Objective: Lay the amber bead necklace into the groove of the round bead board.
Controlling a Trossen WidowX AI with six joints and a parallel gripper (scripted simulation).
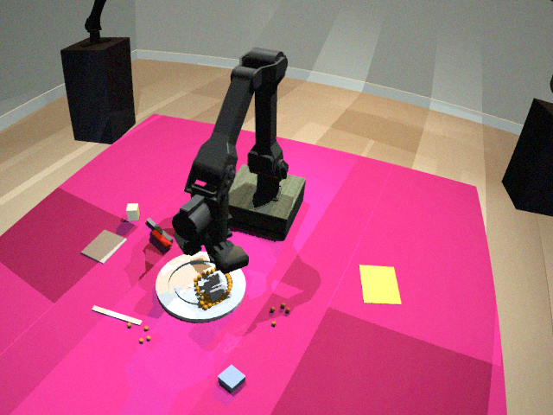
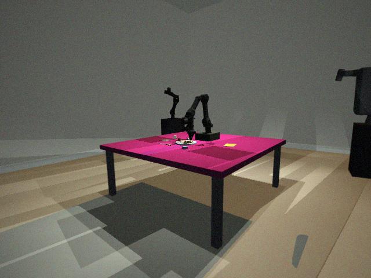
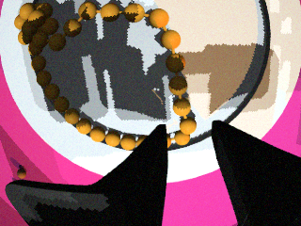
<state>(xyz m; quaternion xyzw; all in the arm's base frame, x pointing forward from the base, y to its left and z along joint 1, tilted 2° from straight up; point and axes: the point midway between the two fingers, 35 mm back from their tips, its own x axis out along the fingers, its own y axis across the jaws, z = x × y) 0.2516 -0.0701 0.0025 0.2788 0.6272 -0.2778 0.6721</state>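
A little blue block (image 1: 231, 378) (image 2: 184, 147) sits nearest on the pink surface (image 1: 424, 232) (image 2: 167, 161) (image 3: 185, 202). Past it, small loose beads (image 1: 273, 323) lie on two sides of the round white board (image 1: 167, 296) (image 2: 181, 142) (image 3: 176, 165). The orange necklace (image 1: 230, 282) (image 3: 129, 142) is on the board. Part follows the groove, part cuts across the middle, and some beads bunch up. Over its edge, the gripper (image 1: 230, 258) (image 2: 191, 138) (image 3: 188, 130) has its jaws a little bit open, with nothing in them. Farther back is the robot's square base (image 1: 292, 189) (image 2: 216, 136).

Walls (image 1: 402, 48) (image 2: 90, 59): grey, light-streaked | skirting (image 1: 187, 58) (image 2: 314, 150): pale | plank floor (image 1: 379, 129) (image 2: 314, 209): patched by light and shadow | pink-topped table (image 1: 402, 214) (image 2: 167, 155): carried on dark legs
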